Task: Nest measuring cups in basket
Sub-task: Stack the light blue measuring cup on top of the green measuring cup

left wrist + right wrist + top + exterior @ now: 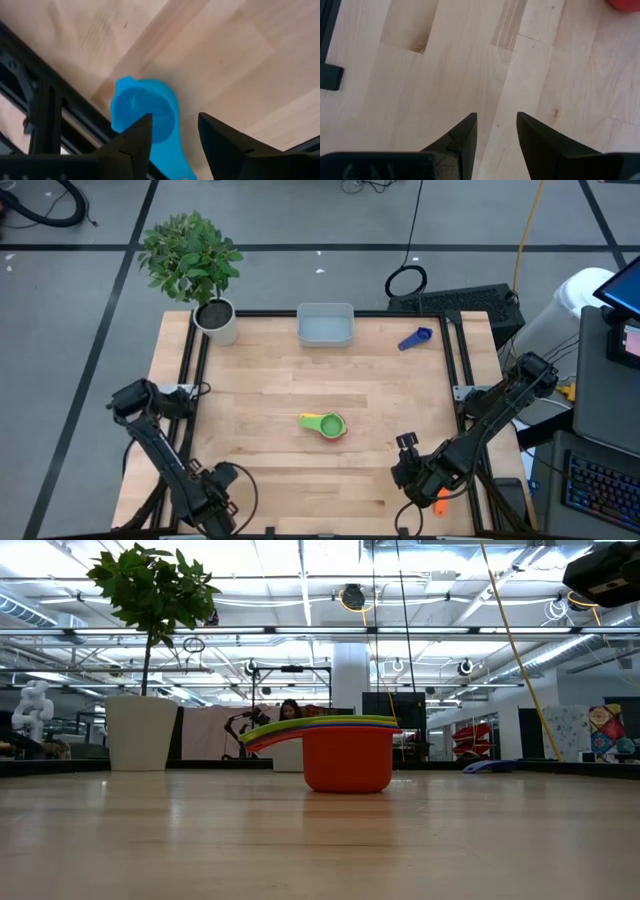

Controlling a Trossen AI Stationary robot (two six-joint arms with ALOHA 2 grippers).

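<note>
While my left claw (pixel 172 137) hangs open over the light blue plastic scoop (pixel 145 117) at the worktop (pixel 260 380) edge, lined up to grab, right claw (pixel 496 135) idles open. Nested cup stack (pixel 326 425) sits mid-worktop; pale grey-blue plastic basket (pixel 325 326) far edge.

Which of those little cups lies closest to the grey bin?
The dark blue cup, lying alone just right of the basket; the stacked cups sit mid-table.

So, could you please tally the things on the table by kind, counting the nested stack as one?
Nested cup stack: 1
Loose measuring cups: 2 (dark blue; light blue at the left claw)
Basket: 1
Plant pot: 1
Total: 5
Orange bit under the right arm: unclear, not counted.
</note>
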